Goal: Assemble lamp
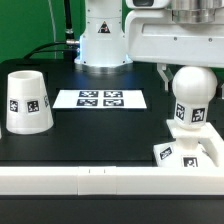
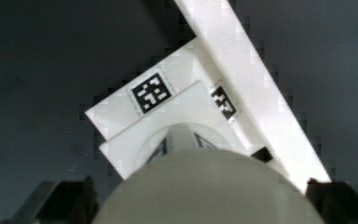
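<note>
Standing upright on the base point(image 1: 205, 153) at the exterior view's right, the bulb point(image 1: 190, 98) looks seated. The gripper point(image 1: 186, 73) straddles its top, jaws closed on the bulb, probably to twist it home. The shade point(image 1: 27, 100) waits well apart.

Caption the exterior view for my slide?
Bulb upright on base, end effector over it; shade apart toward the exterior view's left.

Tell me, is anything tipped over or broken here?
Nothing stands out. The bulb stands upright on the base. The shade stands upright by itself toward the exterior view's left. Nothing looks spilled or cracked.
</note>
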`<action>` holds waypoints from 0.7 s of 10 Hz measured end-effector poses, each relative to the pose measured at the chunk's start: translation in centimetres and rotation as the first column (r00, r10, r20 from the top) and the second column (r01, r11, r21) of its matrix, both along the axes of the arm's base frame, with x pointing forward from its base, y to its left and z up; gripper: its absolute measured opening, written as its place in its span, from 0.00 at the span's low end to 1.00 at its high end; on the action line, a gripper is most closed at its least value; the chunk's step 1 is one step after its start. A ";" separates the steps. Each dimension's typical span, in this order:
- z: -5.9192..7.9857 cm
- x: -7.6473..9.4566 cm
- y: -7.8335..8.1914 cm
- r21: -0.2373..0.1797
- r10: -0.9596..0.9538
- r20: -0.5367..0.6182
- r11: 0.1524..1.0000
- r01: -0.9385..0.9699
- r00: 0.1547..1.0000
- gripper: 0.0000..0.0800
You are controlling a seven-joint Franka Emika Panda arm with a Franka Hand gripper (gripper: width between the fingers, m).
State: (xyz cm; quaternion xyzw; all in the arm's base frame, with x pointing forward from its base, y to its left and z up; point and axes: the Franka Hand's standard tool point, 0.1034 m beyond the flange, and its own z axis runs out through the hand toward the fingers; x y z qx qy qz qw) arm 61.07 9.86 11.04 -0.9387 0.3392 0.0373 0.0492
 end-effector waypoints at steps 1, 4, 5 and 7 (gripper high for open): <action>0.0 0.0 0.1 0.000 -0.017 -0.002 1.000 0.017 1.000 0.72; 0.0 0.0 0.1 0.002 0.025 0.003 1.000 -0.025 1.000 0.85; 0.0 -0.1 0.2 -0.002 0.050 -0.001 0.999 -0.050 0.999 0.85; 0.0 -0.2 0.4 0.004 0.231 0.017 0.973 -0.231 0.973 0.87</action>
